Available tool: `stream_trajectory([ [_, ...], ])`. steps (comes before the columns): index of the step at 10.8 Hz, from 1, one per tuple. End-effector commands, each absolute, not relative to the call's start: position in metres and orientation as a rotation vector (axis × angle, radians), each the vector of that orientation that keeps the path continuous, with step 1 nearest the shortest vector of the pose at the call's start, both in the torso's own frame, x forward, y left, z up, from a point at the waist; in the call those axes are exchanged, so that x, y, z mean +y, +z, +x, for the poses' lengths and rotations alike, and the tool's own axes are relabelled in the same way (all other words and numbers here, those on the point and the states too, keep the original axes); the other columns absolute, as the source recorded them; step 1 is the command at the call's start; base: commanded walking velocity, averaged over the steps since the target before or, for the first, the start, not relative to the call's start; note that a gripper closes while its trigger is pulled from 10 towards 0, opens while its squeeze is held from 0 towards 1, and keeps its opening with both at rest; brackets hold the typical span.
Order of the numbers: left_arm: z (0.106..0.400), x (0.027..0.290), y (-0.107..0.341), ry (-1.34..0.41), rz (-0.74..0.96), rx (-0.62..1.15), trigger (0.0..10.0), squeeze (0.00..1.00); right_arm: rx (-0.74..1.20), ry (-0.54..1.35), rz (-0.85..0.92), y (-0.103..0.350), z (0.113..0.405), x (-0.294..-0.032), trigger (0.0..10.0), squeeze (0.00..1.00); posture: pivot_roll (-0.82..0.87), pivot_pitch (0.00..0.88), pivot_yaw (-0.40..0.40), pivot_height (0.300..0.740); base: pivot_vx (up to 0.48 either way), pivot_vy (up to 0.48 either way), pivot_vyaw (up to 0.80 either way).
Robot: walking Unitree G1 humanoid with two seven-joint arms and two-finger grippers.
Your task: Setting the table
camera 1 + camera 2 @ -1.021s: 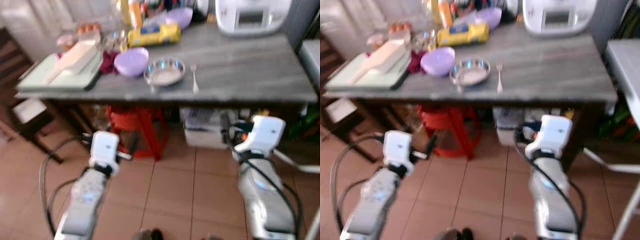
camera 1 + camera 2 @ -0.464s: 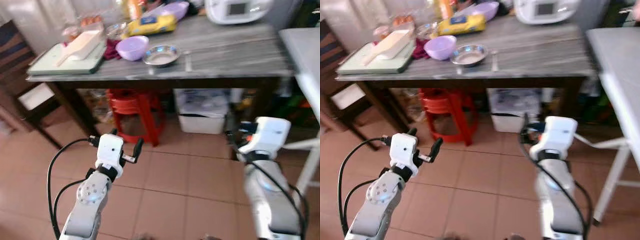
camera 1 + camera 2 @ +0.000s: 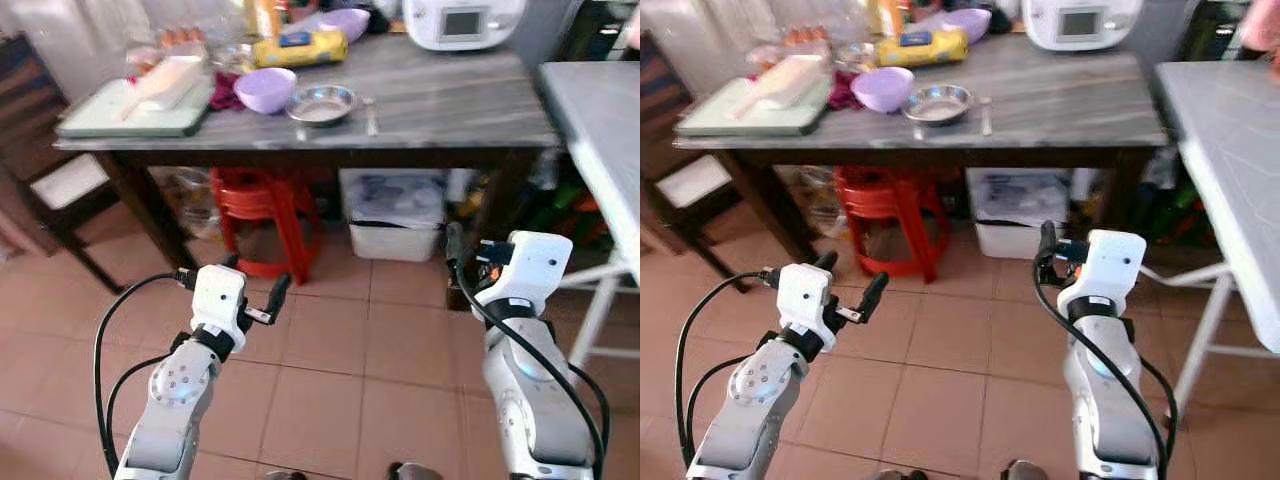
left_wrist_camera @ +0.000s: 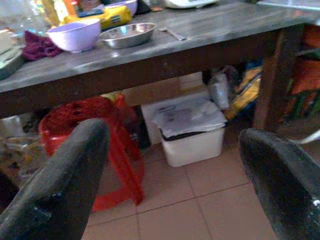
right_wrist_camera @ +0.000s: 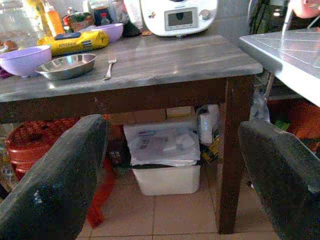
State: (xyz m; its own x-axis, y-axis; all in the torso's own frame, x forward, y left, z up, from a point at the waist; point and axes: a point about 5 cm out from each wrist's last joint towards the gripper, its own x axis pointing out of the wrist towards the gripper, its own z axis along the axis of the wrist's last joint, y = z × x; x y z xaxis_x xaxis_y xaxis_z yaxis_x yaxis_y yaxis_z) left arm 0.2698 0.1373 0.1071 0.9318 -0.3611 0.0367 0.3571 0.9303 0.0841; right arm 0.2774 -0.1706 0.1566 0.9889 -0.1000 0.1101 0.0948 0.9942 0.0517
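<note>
Backed off from the tabletop (image 3: 450, 100) since a second ago, both claws, left (image 3: 232, 280) and right (image 3: 1046, 240), wide and empty; steel bowl (image 3: 322, 103) and fork (image 3: 371, 98) unreached.

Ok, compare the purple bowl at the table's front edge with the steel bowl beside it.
The purple bowl is matte lilac, apparently plastic; the steel bowl is shiny metal. The purple bowl is deeper with tall sides, while the steel bowl is shallow and wide. The purple bowl sits to the robot's left, next to a dark red cloth; the steel bowl has a fork on its right. Both stand upright on the grey table.
</note>
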Motion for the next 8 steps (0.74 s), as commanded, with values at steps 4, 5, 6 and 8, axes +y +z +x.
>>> stream_trajectory([
  [4,0.2711,0.1424,0.1127,-0.377,0.074,-0.074,10.0,0.0,-0.111,-0.085,0.039,0.156,0.2798,-0.1687,10.0,0.0,-0.11,0.116,0.132,0.74,0.0,-0.231,0.0],
  [5,0.2709,0.1418,0.1121,-0.383,0.077,-0.072,10.0,0.0,-0.111,-0.087,0.041,0.1555,0.2802,-0.1676,10.0,0.0,-0.1,0.113,0.136,0.74,0.0,-0.319,0.0],
  [6,0.2708,0.1424,0.1113,-0.386,0.08,-0.07,10.0,0.0,-0.113,-0.089,0.045,0.1553,0.2801,-0.1671,10.0,0.0,-0.11,0.111,0.139,0.74,0.0,-0.319,0.0],
  [8,0.2717,0.1428,0.1125,-0.391,0.078,-0.071,10.0,0.0,-0.116,-0.102,0.036,0.1552,0.2792,-0.1689,10.0,0.0,-0.11,0.112,0.142,0.74,0.0,-0.319,0.0],
])
